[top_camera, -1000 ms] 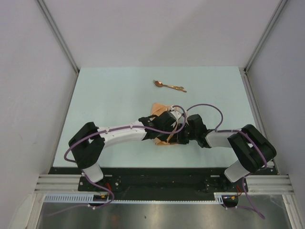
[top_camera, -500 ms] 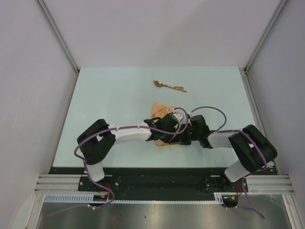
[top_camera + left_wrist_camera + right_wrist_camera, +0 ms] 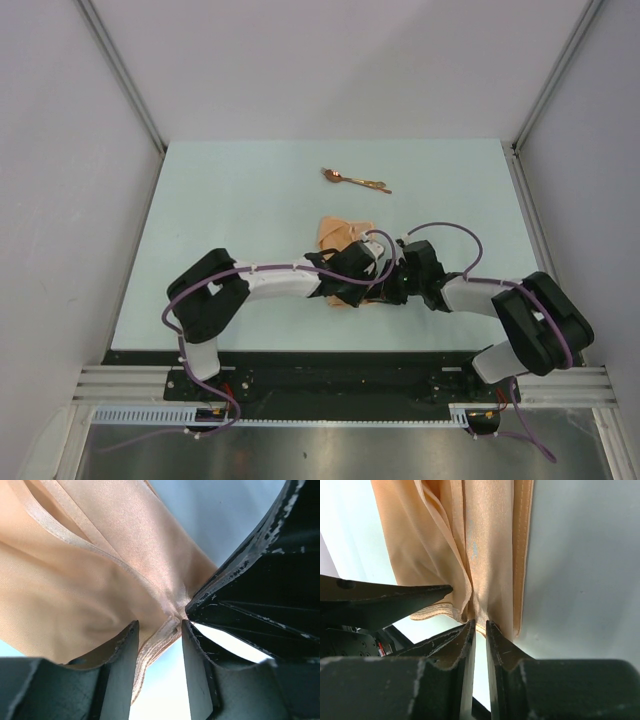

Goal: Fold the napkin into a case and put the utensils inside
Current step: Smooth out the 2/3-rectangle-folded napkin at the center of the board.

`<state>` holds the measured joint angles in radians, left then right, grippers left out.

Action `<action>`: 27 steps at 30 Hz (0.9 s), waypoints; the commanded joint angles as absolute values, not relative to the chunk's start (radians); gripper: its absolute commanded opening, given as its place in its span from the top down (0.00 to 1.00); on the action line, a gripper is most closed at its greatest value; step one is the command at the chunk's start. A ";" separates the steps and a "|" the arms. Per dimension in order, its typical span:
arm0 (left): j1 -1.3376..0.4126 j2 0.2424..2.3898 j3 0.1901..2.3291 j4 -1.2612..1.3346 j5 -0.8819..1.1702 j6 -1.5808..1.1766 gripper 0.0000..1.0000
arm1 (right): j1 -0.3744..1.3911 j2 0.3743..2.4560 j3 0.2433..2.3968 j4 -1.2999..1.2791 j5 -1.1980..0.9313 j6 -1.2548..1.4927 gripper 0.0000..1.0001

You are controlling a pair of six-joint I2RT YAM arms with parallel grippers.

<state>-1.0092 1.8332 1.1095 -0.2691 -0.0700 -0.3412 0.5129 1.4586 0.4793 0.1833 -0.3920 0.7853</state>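
Two grippers meet at one corner of the napkin (image 3: 95,575), low in the middle of the table (image 3: 230,210). The right gripper (image 3: 480,624) is clamped on the napkin: in its wrist view the two dark fingers (image 3: 465,647) stand almost together, and a gathered bunch of peach cloth runs down into the narrow slot at their tips. The left gripper (image 3: 160,627) has let go. Its jaws stand clearly apart, and the layered hem of the cloth lies loose in the gap between them, close to the left-hand finger, with pale table showing below it.

One finger of the right gripper comes in from the upper right of the left wrist view, its tip pressed on the same bunched corner, just beside the left gripper's tips. In the right wrist view a left finger (image 3: 385,600) reaches in from the left side and points at the pinched fold.

From that corner the cloth fans away in several soft lengthwise folds, with a stitched border along one edge. Seen from above, both wrists cover most of it; its far part shows beyond them, rumpled, and a strip of its near edge in front of them.

Farther back on the table, well apart from the cloth, lie the utensils (image 3: 355,181), thin copper-coloured pieces side by side, untouched.
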 commanded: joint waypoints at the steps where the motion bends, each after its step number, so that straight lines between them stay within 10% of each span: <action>1: -1.017 1.881 1.124 -0.287 -0.107 -0.351 0.56 | 0.508 1.479 0.494 0.199 -0.374 0.770 0.82; 16: -1.039 1.887 1.157 -0.391 -0.265 -0.318 1.00 | 0.509 1.534 0.494 0.206 -0.344 0.767 0.86; 27: -1.037 1.769 1.114 -0.454 -0.308 -0.302 1.00 | 0.509 1.562 0.499 0.206 -0.347 0.764 0.88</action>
